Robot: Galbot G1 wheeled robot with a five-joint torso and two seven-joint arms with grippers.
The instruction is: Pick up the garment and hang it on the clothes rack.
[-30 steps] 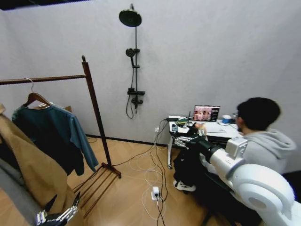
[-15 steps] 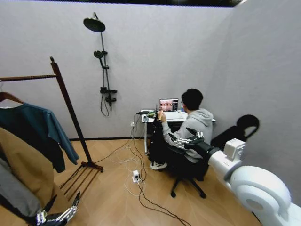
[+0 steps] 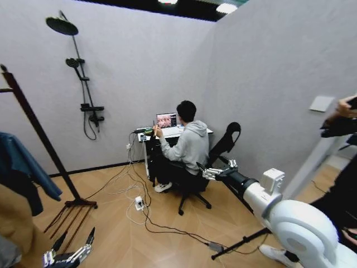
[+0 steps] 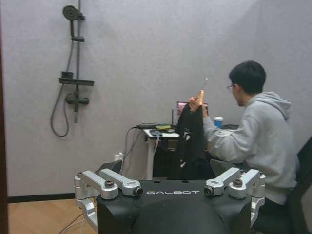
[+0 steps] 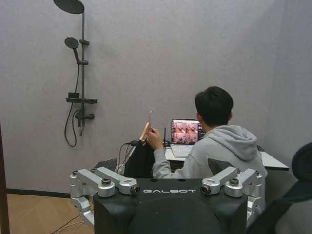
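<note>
Head view showed my left gripper point(image 3: 70, 255) low, spread and empty, my right gripper point(image 3: 218, 170) likewise, extended forward. Dark teal soft garment point(image 3: 22, 176) hung on the reddish-brown wooden rack point(image 3: 33, 134) at far left. Risk: poor framing could cause a misjudged reach.

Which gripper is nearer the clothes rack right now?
Left. The left gripper sits low beside the clothes rack base; the right gripper reaches out across the room, toward the seated person.
</note>
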